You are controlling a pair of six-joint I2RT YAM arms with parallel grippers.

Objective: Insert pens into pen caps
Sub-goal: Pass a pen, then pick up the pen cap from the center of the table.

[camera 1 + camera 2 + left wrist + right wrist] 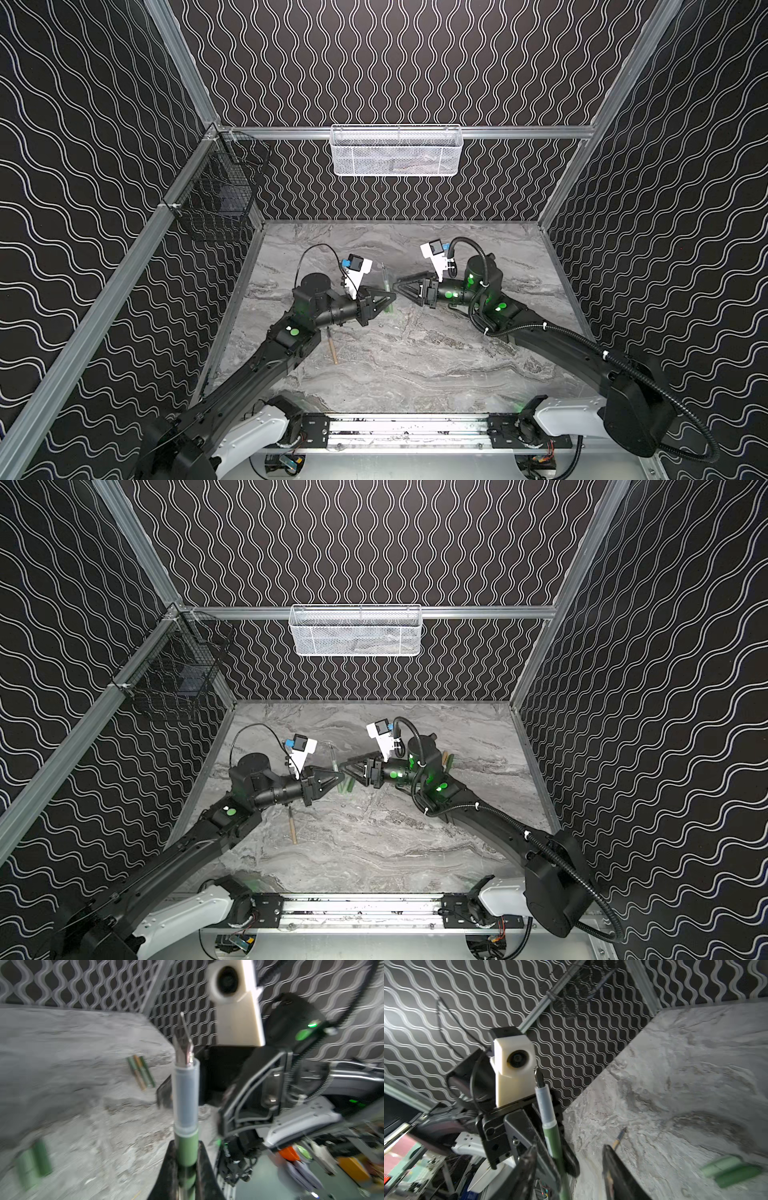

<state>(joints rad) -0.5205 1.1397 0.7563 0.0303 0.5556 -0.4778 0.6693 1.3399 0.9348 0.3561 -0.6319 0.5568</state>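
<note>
Jaws nearly meet tip to tip in both top views, green fountain pen [385, 282] upright between them above the marbled surface [415, 374]. Left wrist view: left jaws clamp its matte barrel, steel nib pointing away. Right wrist view: right jaws stand apart beside it; stubby green caps [731, 1169] lie nearby, probably your right arm's pick.

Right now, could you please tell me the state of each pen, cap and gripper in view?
left gripper: fingers shut on the green pen.
green pen: held, uncapped, nib exposed.
right gripper: fingers open, gripping nothing.
tan pen: lying uncapped on the table.
green caps: two, lying loose.
three pens: side by side, capping unclear.
</note>
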